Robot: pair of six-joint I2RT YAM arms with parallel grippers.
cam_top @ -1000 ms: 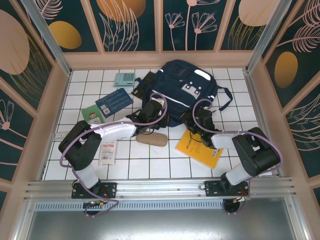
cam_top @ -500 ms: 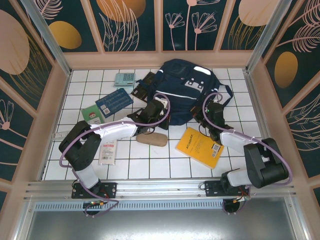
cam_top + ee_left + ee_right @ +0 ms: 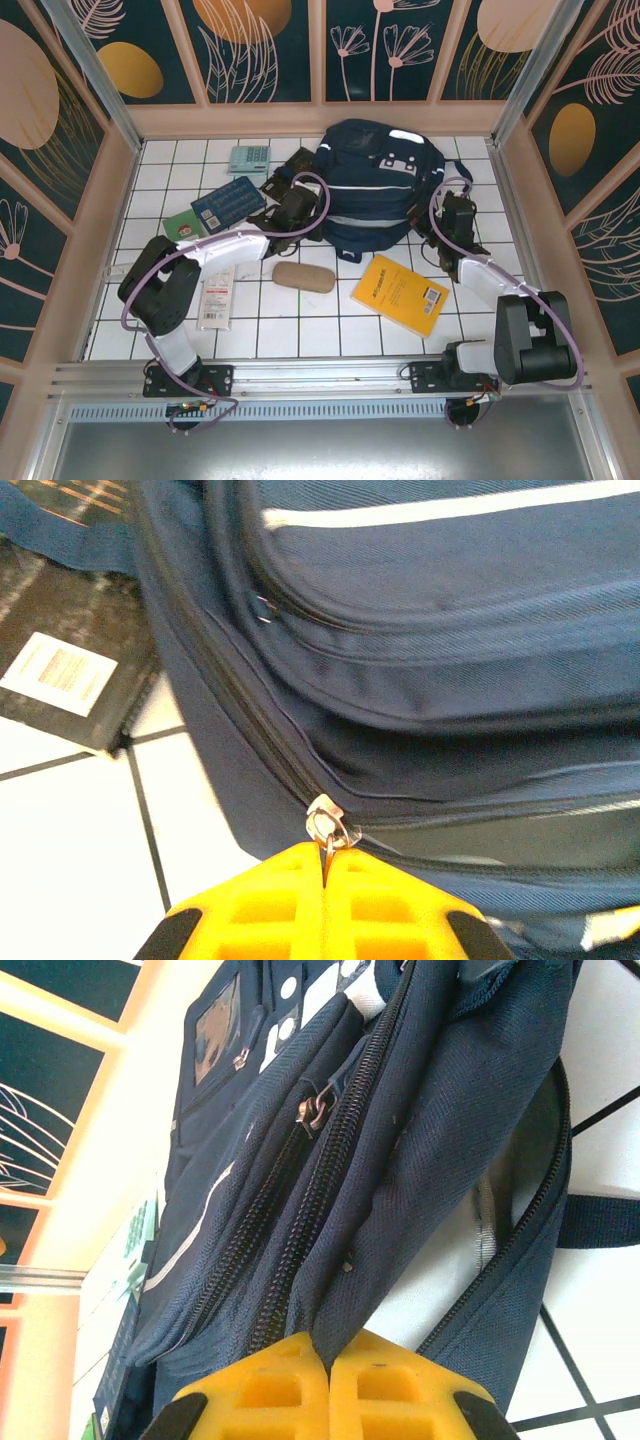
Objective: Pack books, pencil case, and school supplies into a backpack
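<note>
Backpack (image 3: 380, 185): navy with white stripes, lying at the far middle of the tiled desk (image 3: 330, 320), one arm at each flank
Left claw (image 3: 325, 858): yellow fingers pressed together, pinching the metal zip pull (image 3: 325, 828) low on the bag's left side
Right claw (image 3: 328, 1348): fingers squeezed tight on a fold of backpack fabric beside a zip track, on the bag's right side
Black book (image 3: 70, 630): flat on the tiles just beside the bag's left edge, white label facing up
Yellow book (image 3: 402, 293): skewed, on the near side of the bag and apart from it
Pencil case (image 3: 303, 277): on the tiles left of the yellow book, between the arms
Blue book (image 3: 228, 205): left of the bag, with the green book (image 3: 180, 225) just beside it
Calculator (image 3: 248, 158): far left, beyond the blue book
White packet (image 3: 215, 300): near left, beside the left arm
</note>
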